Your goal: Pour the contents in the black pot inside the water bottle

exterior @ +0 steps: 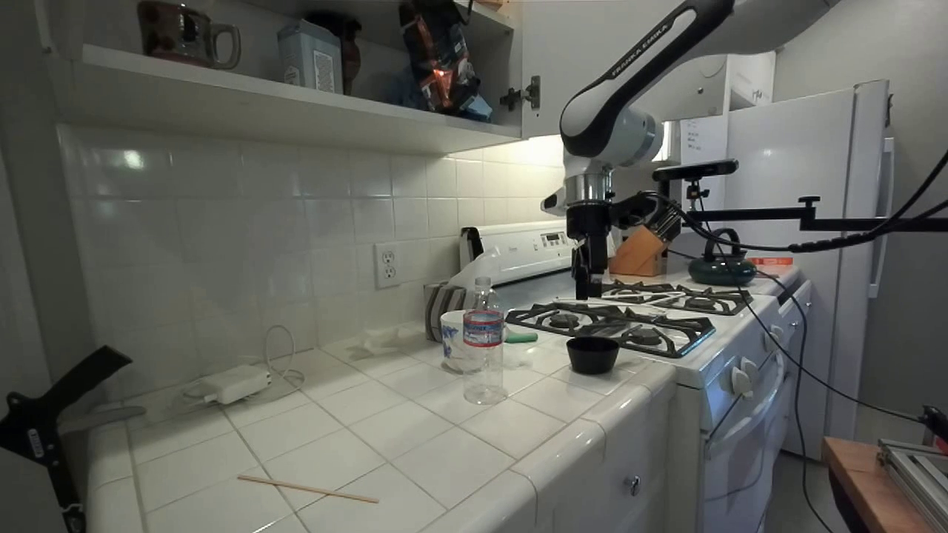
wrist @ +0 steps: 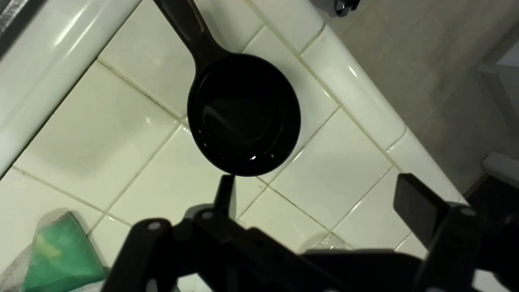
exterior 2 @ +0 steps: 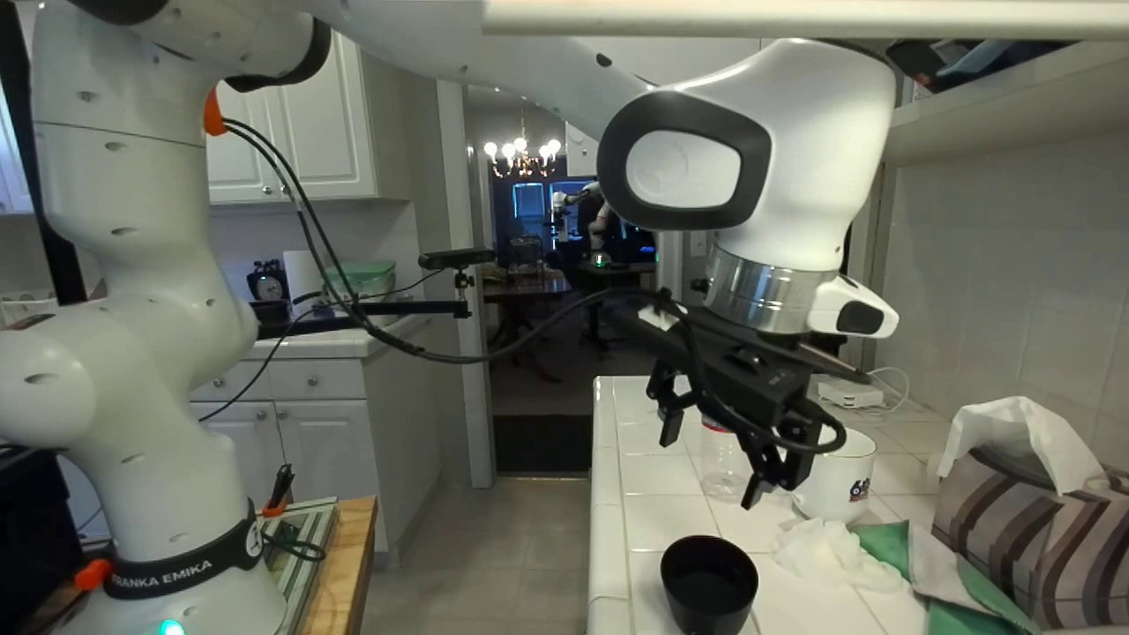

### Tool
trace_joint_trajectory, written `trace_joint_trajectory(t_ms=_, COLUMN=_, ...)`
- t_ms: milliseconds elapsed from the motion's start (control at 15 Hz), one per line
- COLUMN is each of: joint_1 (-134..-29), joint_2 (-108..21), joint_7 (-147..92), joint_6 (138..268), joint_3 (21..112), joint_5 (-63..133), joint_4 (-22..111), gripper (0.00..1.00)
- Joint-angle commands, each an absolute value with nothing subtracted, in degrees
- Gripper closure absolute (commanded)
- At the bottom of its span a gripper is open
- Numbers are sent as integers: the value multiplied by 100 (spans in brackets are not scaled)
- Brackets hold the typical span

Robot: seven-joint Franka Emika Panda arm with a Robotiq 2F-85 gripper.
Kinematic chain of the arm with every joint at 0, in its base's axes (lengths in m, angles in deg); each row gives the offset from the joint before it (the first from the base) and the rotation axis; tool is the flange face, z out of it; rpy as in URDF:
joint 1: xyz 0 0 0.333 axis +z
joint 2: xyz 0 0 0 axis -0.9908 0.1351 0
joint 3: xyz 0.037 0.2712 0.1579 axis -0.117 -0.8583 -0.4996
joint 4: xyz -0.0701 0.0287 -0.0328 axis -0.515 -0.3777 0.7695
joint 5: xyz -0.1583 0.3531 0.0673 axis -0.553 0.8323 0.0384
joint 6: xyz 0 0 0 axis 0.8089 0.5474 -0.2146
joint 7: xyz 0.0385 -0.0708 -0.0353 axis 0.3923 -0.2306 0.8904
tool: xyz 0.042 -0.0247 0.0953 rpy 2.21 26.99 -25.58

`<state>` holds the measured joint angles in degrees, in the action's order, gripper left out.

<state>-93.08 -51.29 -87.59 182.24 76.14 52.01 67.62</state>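
Note:
The black pot [exterior: 592, 357] stands upright on the white tile counter beside the stove, and shows in an exterior view [exterior 2: 708, 584]. In the wrist view the pot [wrist: 243, 115] has its handle toward the top left; its dark inside shows small glints, and I cannot tell the contents. The clear water bottle [exterior: 483, 370] stands upright without a visible cap. It is partly hidden behind the gripper in an exterior view [exterior 2: 723, 463], and only a bit of it shows in the wrist view [wrist: 331, 242]. My gripper [wrist: 317, 178] is open and empty, above the counter, apart from both things; its fingers [exterior 2: 710, 469] point down.
A white mug [exterior 2: 838, 481] stands close to the bottle. A striped tissue holder [exterior 2: 1014, 547], crumpled tissue [exterior 2: 829, 556] and green cloth [wrist: 61, 251] lie toward the wall. The stove [exterior: 689, 370] adjoins the counter. A thin stick [exterior: 307, 488] lies at the near end. An open shelf [exterior: 296, 111] overhangs.

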Motion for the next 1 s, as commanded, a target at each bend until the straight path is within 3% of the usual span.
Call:
trace_joint_trajectory(t_ms=0, joint_1=-9638, joint_2=-4644, joint_7=-8814, joint_6=18186, joint_3=7472, joint_5=5616, joint_4=6370, gripper=0)
trace_joint_trajectory(t_ms=933, joint_1=-10115, joint_2=-4068, joint_7=-7830, joint_6=18734, joint_3=7323, joint_5=5808, joint_4=6150, gripper=3)
